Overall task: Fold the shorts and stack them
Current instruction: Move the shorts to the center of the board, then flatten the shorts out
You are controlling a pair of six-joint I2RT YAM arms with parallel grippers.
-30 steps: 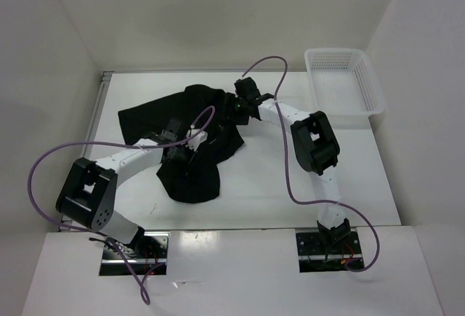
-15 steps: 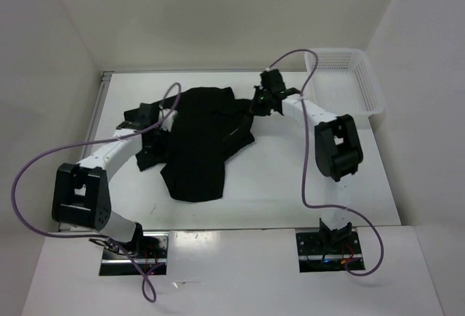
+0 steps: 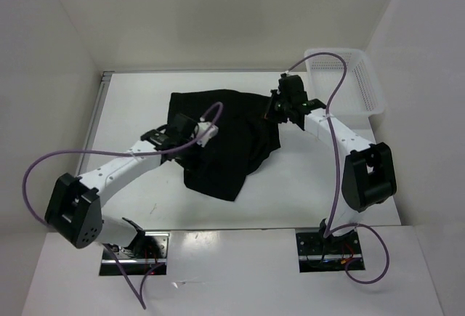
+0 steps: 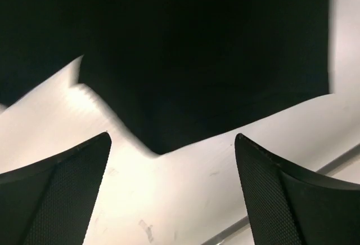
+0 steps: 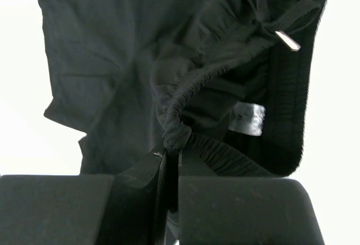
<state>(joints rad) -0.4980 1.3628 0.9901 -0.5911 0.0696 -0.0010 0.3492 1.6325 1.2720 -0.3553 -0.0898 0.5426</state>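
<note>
Overhead, a pair of black shorts (image 3: 232,142) lay in a rumpled spread across the middle of a white worktop (image 3: 320,178), and one corner trailed toward the near edge. The two robot arms reached in from the near side, one to each side of the fabric.

The right pincer (image 5: 169,155) was at the far right corner of the shorts. Its wrist camera showed the two fingers pressed together on the gathered elastic waistband (image 5: 188,84), with a bunch of cloth pinched between them. Just beyond the grip, a small white label (image 5: 247,118) showed inside the waistband. A drawstring with a metal tip (image 5: 287,41) lay farther off.

The left pincer (image 4: 172,143) hovered over the left side of the shorts. Its fingers were spread wide apart with nothing between them. Through the gap, its camera saw a dark hem of the shorts and bare worktop below it.

A white mesh basket (image 3: 336,51) stood at the far right corner of the worktop, well apart from the shorts. Purple cables (image 3: 43,167) looped from each arm.
</note>
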